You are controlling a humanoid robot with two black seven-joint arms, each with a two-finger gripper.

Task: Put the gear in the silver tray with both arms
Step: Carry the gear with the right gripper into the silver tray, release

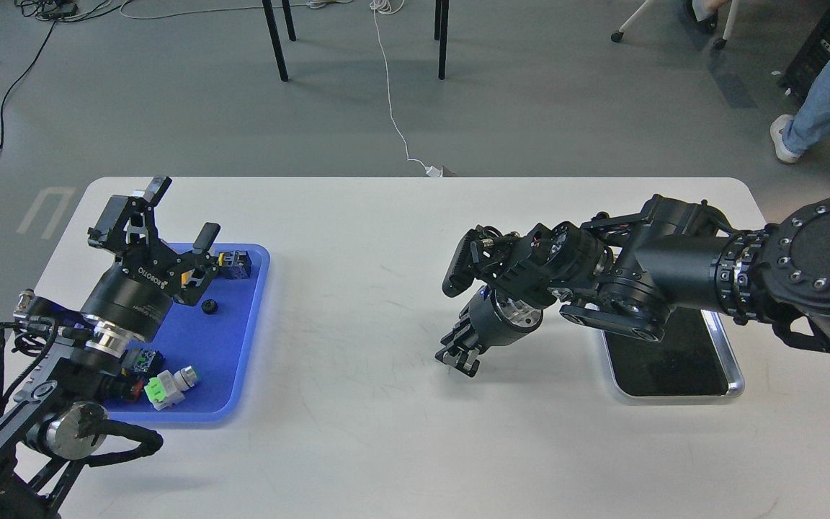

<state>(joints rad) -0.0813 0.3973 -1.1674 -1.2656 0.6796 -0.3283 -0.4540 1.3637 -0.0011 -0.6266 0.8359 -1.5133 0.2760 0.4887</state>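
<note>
Trays first: I count two on the white table (357, 375), a blue tray (242, 360) at my left and the silver tray (735, 375) at my right, its dark bottom bare where I can see it. Small parts lie in the blue one: a little black gear (209, 306) on open blue, a green-and-white part (164, 389), a dark block (236, 264). My left gripper (179, 209) hangs above that tray, fingers spread wide, holding nothing. My right gripper (458, 349) points down near the table's middle; its fingers are nearly closed. My right arm (674, 270) crosses over the silver tray. Bare tabletop lies wide between both trays.
</note>
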